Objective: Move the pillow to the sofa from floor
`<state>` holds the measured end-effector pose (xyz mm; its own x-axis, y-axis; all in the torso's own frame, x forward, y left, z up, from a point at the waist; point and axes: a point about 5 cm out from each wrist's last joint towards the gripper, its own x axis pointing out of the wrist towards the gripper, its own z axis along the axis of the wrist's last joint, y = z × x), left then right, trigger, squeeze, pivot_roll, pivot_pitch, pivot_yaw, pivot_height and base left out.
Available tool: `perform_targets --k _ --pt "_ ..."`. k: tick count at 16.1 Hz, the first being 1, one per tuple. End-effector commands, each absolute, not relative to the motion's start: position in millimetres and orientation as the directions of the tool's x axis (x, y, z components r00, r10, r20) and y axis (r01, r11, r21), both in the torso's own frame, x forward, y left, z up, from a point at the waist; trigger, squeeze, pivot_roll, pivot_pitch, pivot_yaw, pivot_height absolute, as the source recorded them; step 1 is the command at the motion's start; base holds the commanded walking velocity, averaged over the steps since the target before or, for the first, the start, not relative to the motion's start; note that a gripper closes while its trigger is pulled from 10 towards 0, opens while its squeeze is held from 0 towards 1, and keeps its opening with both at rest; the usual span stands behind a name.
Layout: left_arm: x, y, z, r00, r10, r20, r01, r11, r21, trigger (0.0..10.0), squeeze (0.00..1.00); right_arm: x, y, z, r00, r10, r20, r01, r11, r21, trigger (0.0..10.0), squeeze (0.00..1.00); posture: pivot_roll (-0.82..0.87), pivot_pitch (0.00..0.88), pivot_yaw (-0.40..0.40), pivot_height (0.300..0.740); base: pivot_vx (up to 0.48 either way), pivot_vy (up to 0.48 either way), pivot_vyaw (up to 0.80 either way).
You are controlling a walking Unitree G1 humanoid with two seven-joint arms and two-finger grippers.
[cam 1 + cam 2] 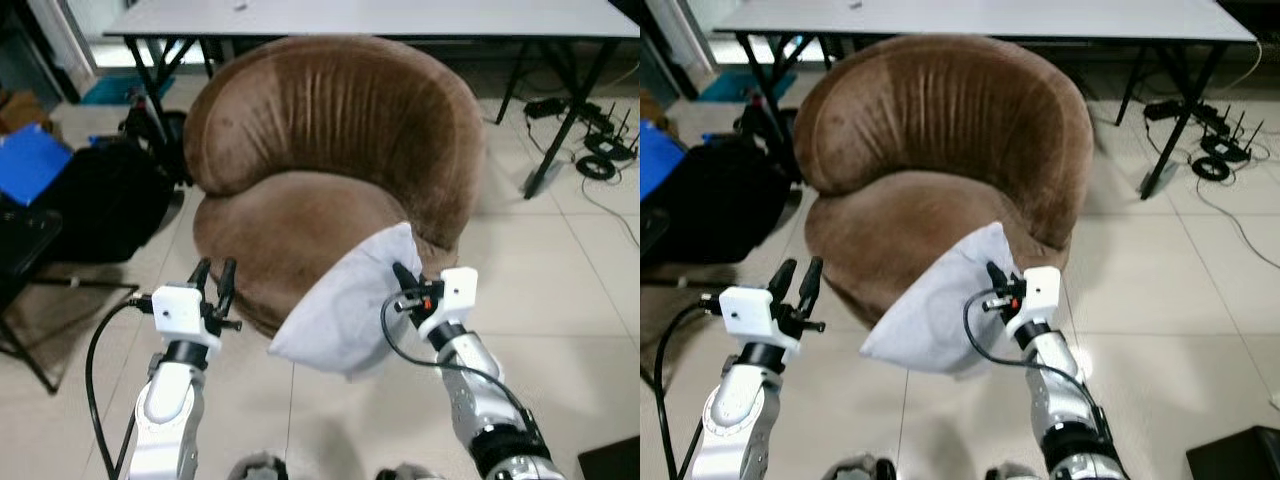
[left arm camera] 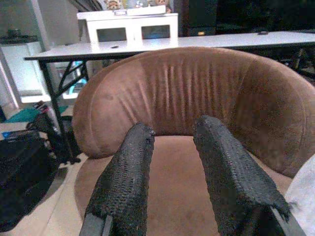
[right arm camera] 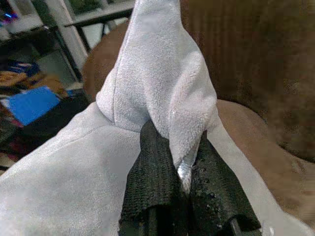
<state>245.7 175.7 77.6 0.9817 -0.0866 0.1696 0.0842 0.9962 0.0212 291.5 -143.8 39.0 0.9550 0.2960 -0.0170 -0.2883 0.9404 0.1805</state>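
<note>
A pale grey pillow hangs in the air in front of the brown round sofa, its top corner over the seat's front edge. My right gripper is shut on that corner; in the right wrist view the black fingers pinch a fold of the pillow. My left gripper is open with nothing between its fingers, held just in front of the seat's left front edge. The left wrist view looks past its two fingers at the sofa back.
A white table on black legs stands behind the sofa. A black bag and a blue item lie to the left, beside a black folding frame. Cables and chargers trail over the tiles at the right.
</note>
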Motion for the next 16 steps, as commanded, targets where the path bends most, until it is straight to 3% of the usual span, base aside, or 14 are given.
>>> perform_targets --k 1,5,16 --pt "243.3 181.2 76.4 0.985 -0.072 0.155 0.067 0.997 0.033 10.0 0.0 296.6 -142.1 47.9 0.955 0.295 0.023 -0.295 0.942 0.162 10.0 0.0 0.05 0.097 0.014 0.74 0.48 0.0 0.0" --pt "241.0 184.1 79.4 0.984 -0.063 0.166 0.057 0.998 0.041 10.0 0.0 303.7 -139.5 56.9 0.952 0.301 0.054 -0.306 0.936 0.176 10.0 0.0 0.06 0.1 0.008 0.74 0.48 0.0 0.71" --pt "237.1 188.0 90.4 0.979 -0.075 0.189 0.06 0.995 0.082 10.0 0.0 322.6 -129.4 95.8 0.929 0.315 0.196 -0.358 0.901 0.246 10.0 0.0 0.08 0.11 -0.003 0.74 0.48 0.0 0.0"
